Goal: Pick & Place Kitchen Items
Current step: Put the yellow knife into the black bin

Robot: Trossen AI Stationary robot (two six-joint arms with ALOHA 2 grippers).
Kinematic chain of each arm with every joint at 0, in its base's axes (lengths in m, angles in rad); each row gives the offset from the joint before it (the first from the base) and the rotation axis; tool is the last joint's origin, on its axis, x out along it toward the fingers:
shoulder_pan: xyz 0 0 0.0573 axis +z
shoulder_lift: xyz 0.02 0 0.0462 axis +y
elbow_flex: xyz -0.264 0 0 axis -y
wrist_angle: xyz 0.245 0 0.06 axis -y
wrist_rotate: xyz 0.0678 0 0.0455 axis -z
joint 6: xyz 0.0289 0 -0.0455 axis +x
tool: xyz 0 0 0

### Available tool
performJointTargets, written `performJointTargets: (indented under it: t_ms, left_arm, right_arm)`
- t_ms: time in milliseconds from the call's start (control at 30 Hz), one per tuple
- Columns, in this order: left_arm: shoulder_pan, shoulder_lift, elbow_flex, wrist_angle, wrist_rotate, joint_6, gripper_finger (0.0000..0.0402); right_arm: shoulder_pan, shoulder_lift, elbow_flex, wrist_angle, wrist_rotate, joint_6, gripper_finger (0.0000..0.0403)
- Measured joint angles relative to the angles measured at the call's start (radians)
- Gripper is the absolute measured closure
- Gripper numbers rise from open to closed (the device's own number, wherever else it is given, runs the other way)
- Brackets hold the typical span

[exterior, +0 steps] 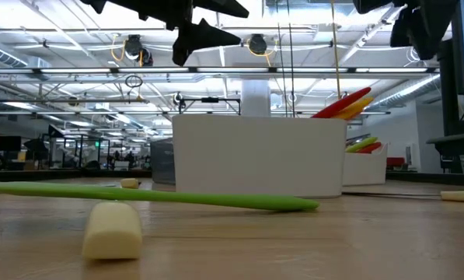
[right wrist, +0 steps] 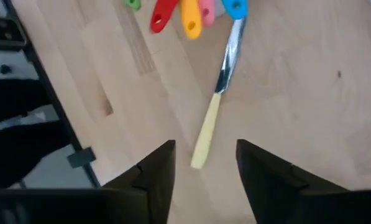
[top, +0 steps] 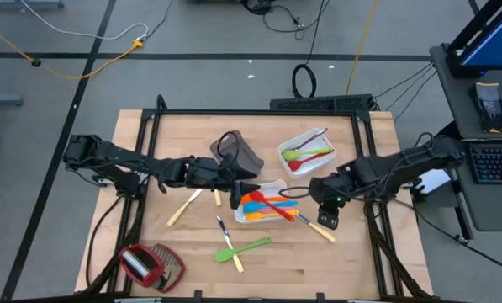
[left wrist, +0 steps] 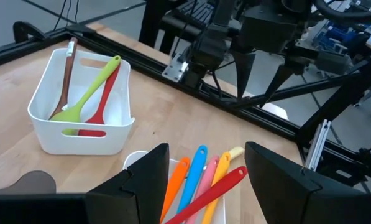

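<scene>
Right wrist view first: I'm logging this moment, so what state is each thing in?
Right gripper: fingers open, empty, above the knife.
Knife: flat on the table, not held.
Left gripper: fingers open, empty, over the near tray.
Near white tray: holds several coloured utensils.
Far white tray: holds green, red and brown utensils.
Green spatula: loose on the table.

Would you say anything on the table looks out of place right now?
Mostly the loose utensils: a pale-handled knife lies beside the middle white tray under the open right gripper, and a green spatula and two more knives lie scattered on the wood.
</scene>
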Motion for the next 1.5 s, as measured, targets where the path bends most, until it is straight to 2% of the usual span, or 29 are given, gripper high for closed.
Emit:
performJointTargets:
  t_ms: [200,433,667,867,1033,1167,1500]
  left_arm:
    - [0.000,0.000,0.000,0.002,0.000,-0.001,0.0186]
    - [0.000,0.000,0.000,0.002,-0.001,0.026,0.0186]
    - [0.000,0.000,0.000,0.001,-0.001,0.118,0.0186]
    - [0.008,0.000,0.000,-0.009,0.004,0.130,0.0186]
    - [0.023,0.000,0.000,-0.014,0.073,0.153,0.0186]
    - [0.028,0.000,0.000,-0.013,0.113,0.168,0.0185]
    - [0.028,0.000,-0.002,-0.007,0.115,0.184,0.0186]
  right_arm:
    - [0.070,0.000,0.000,0.023,0.082,-0.049,0.0210]
    - [0.138,0.019,-0.016,0.050,0.155,-0.037,0.0197]
    - [0.174,0.019,-0.150,0.164,0.151,0.062,0.0201]
    - [0.175,0.019,-0.248,0.232,0.151,0.120,0.0206]
    - [0.182,0.019,-0.304,0.309,0.139,0.178,0.0206]
    - [0.188,0.019,-0.341,0.326,0.122,0.186,0.0206]
    - [0.188,0.019,-0.427,0.423,0.121,0.151,0.0206]
